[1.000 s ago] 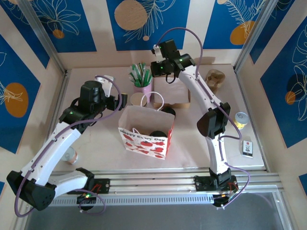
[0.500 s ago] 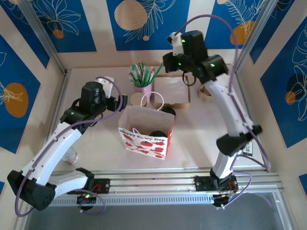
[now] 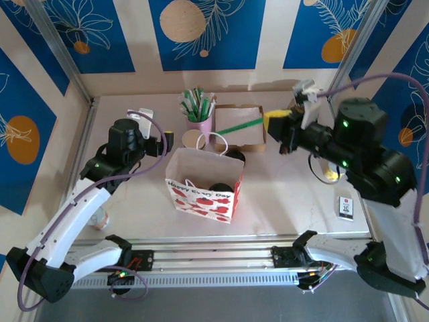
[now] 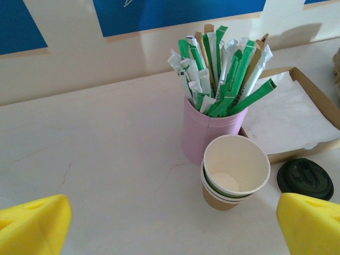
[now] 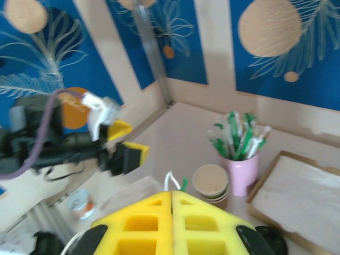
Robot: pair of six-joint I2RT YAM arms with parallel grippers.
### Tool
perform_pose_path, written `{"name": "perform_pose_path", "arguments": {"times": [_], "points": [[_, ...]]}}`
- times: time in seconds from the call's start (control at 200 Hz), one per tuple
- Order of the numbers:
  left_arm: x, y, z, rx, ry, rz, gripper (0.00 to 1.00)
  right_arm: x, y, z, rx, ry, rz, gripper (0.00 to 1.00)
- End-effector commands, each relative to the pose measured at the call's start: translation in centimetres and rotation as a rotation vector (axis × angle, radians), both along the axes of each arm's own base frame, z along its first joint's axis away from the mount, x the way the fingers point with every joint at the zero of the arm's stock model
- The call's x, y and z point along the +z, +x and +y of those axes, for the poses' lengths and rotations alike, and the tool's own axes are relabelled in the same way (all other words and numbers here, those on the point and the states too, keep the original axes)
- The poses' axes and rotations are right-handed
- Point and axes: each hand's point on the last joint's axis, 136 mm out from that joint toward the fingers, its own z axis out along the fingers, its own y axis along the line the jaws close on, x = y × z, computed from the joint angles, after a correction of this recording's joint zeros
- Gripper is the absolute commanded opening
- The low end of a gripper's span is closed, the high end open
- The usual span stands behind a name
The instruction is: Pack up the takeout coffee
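From above, the right claw (image 3: pixel 276 123) hangs over the far side of the table, closed on one end of a long green stick packet (image 3: pixel 240 125) that juts out across the cardboard tray (image 3: pixel 258 141); the left claw (image 3: pixel 163 142) is open and holds nothing, near the tan cup (image 3: pixel 192 139) and just left of the paper bag (image 3: pixel 201 194); a dark round top inside the bag looks like the lid of the takeout coffee (image 3: pixel 220 190), so it seems packed, though the bag's walls hide its green body and whether it stands upright; a loose black lid (image 3: pixel 235 155) lies behind the bag. From the left wrist, the yellow fingers stand wide apart at the bottom corners, facing the pink cup (image 4: pixel 207 133) of sticks, the tan cup and the loose lid; the bag is out of frame. From the right wrist, the picture is blurred; the yellow fingers meet with only a sliver of green showing above them, and the bag is cut off at the bottom edge. The risk, as I judge it: the stick is held by one end, so it may swing or slip, or snag the bag's handle or rim; nothing steadies the light bag, so a snag could tip it and the coffee.
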Motion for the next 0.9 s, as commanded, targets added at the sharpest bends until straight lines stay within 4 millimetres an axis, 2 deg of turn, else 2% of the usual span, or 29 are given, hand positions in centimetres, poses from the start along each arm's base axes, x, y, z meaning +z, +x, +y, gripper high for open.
{"name": "perform_pose_path", "arguments": {"times": [0.0,0.13,0.19,0.31,0.505,0.56,0.705,0.895], "points": [[0.8,0.1,1.2,0.057,-0.019,-0.047,0.99,-1.5,-2.6,0.6,0.092,0.013,0.051,0.00],[0.8,0.0,1.3,0.062,-0.025,-0.053,0.99,-3.7,-4.9,0.9,0.167,-0.015,0.090,0.00],[0.8,0.1,1.3,0.063,-0.025,-0.052,0.98,-4.3,-5.2,0.5,0.143,-0.021,0.092,0.00],[0.5,0.2,1.1,0.059,-0.023,-0.044,0.98,-4.7,-5.7,0.1,0.141,-0.024,0.061,0.00],[0.3,0.2,1.2,0.062,-0.014,-0.040,0.98,-4.5,-7.0,0.9,0.210,-0.007,0.023,0.00],[0.3,0.2,1.2,0.060,-0.015,-0.040,0.98,-5.6,-6.7,1.6,0.214,-0.055,0.059,0.00],[0.2,0.2,1.2,0.059,-0.010,-0.037,0.98,-10.5,-4.7,4.5,0.164,-0.224,0.115,0.00],[0.0,0.2,1.0,0.051,-0.013,-0.034,0.98,-13.3,-2.9,8.1,0.117,-0.374,0.063,0.00]]}}
